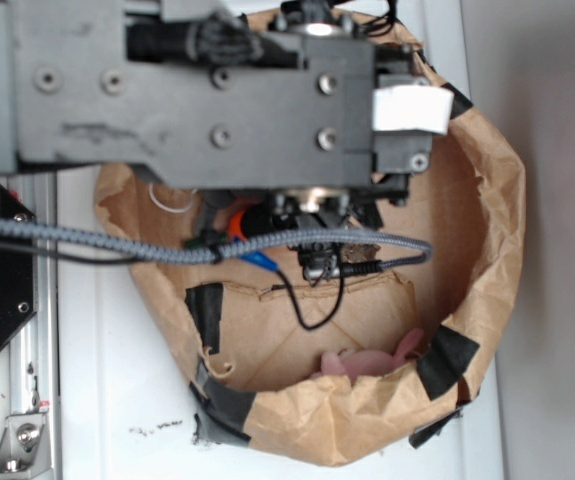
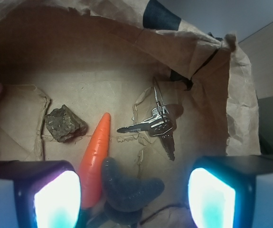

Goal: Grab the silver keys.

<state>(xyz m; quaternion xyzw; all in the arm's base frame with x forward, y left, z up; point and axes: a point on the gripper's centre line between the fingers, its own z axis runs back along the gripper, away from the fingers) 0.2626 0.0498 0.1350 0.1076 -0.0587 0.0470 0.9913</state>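
The silver keys (image 2: 156, 124) lie flat on the brown paper floor of the bag, right of centre in the wrist view, with a thin wire ring reaching up from them. My gripper (image 2: 134, 199) hangs open above the floor. Its two glowing pads (image 2: 55, 199) frame the bottom corners, and the keys sit ahead of them, nearer the right pad, untouched. Between the pads lies a grey plush toy (image 2: 131, 187), with an orange carrot (image 2: 96, 156) at its left. In the exterior view the arm's body (image 1: 217, 90) hides the keys.
A brown rock (image 2: 64, 123) lies left of the carrot. The crumpled paper bag wall (image 1: 487, 230) rings the whole area, patched with black tape (image 1: 447, 362). A pink plush toy (image 1: 367, 362) rests against the near wall. A white ring (image 1: 170, 205) and cables (image 1: 167, 245) show below the arm.
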